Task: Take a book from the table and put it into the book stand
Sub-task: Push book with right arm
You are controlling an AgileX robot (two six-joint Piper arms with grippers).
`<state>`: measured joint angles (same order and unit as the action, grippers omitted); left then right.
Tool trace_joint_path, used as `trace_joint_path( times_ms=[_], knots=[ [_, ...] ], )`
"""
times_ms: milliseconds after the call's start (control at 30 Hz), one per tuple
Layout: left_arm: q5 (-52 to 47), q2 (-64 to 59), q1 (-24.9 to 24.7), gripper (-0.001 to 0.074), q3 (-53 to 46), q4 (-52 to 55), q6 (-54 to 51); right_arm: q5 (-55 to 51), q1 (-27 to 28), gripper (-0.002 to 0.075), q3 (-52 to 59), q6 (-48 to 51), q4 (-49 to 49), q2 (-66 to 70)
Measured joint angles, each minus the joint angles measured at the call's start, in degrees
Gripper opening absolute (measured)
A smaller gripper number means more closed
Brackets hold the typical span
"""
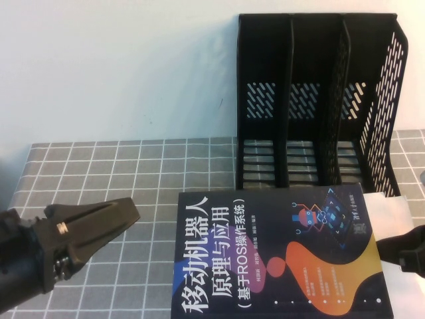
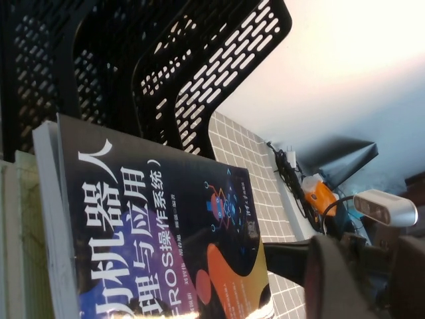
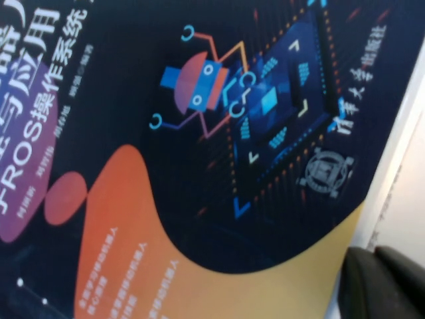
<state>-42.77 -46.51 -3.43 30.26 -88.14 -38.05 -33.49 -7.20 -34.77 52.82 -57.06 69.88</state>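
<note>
On the grey white-gridded cloth surface [image 1: 99, 159], near its front edge, my left hand [image 1: 126, 212] seems narrow beside the thick navy paperback book [image 1: 279, 259]; my right hand [image 1: 392, 249] touches its right edge, grip untellable. The tall black plastic book stand [image 1: 312, 100] stands at the far edge.

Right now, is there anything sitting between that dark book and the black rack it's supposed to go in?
Nothing visible does. The book lies directly before the book stand, whose three compartments look empty. The left end effector hovers beside the book; the right end effector is at the book's right edge.
</note>
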Motion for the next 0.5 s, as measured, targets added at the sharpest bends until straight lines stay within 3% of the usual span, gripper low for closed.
trace_joint_path(
  times_ms=[133,233,500],
  knots=[
    [-0.68,-0.11,0.0,0.0377,0.0,-0.08,0.0,0.23,0.0,-0.0002,0.0,0.36,-0.78,0.12],
    [-3.32,-1.36,0.0,0.048,0.08,2.39,0.68,0.23,0.0,-0.0002,0.0,0.36,-0.76,1.28],
    [-12.61,-13.31,0.0,0.0514,0.12,5.29,-0.42,-0.86,0.0,-0.0002,-0.52,2.18,-3.01,5.65]
  ],
)
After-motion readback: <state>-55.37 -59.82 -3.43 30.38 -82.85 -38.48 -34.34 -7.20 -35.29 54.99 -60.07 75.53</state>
